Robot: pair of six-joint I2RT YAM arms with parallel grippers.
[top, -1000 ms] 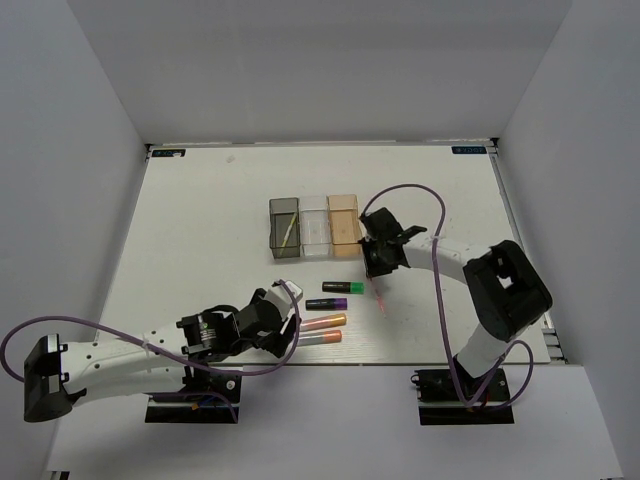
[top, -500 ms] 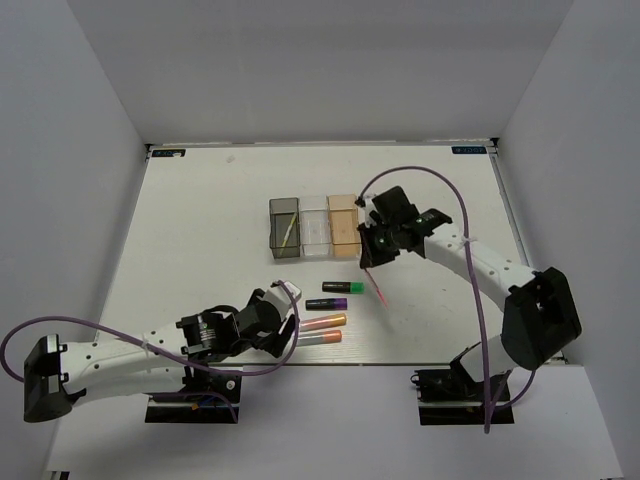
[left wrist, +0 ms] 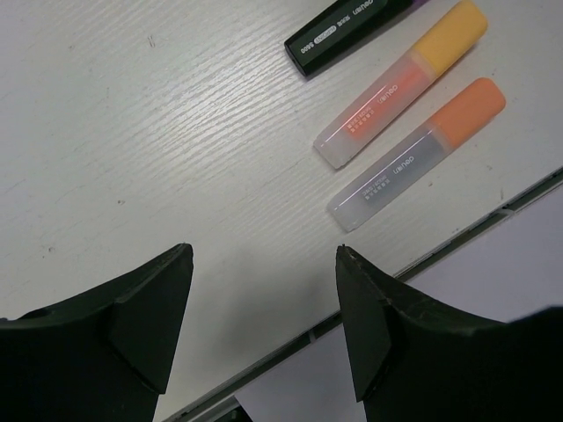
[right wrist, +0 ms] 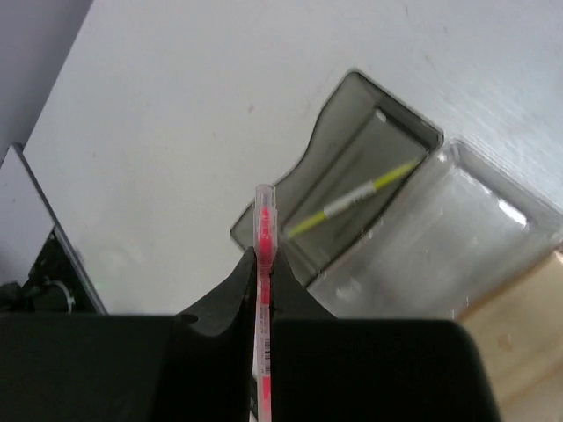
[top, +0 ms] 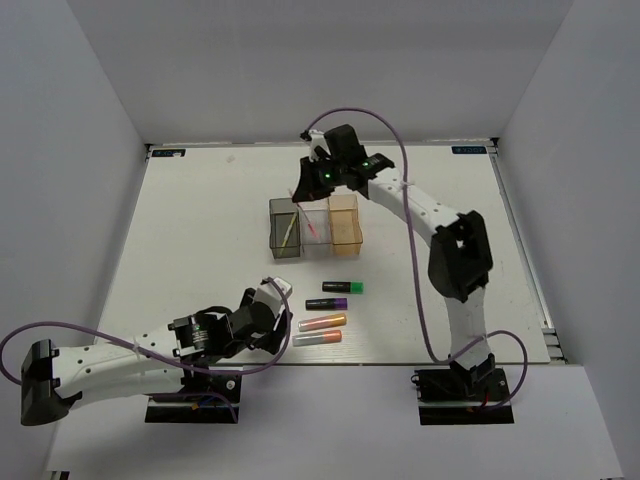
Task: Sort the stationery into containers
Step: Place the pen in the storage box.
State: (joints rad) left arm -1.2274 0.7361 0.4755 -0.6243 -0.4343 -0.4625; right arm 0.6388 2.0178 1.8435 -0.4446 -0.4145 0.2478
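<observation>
- The white tabletop (top: 200, 230) carries everything, with my two arm bases at its near edge.
- My right gripper (right wrist: 261, 268) is stretched out to the far side, above the row of containers. Its fingers are pressed together on the thin pink pen (right wrist: 262, 230).
- My left gripper (left wrist: 264, 264) hangs low over the near part of the tabletop. Its fingers are spread wide with nothing between them, only bare tabletop below.
- The three containers stand joined in a row: the dark grey box (top: 273, 230) on the left, the clear box (top: 322, 242) in the middle and the tan-orange box (top: 345, 225) on the right.
- The black marker with the green end (top: 343, 287) lies on the tabletop nearer than the boxes. The one with the purple end (top: 327, 303) lies just beside it, closer to me.
- The two silvery-orange tubes (top: 323, 322) (top: 318, 338) lie side by side near the front edge, just beyond my left gripper.
- The pink pen sticks out past my right fingertips, above the edge where the dark grey box meets the clear one.
- The thin pale stick (right wrist: 352, 204) lies slanted inside the dark grey box.
</observation>
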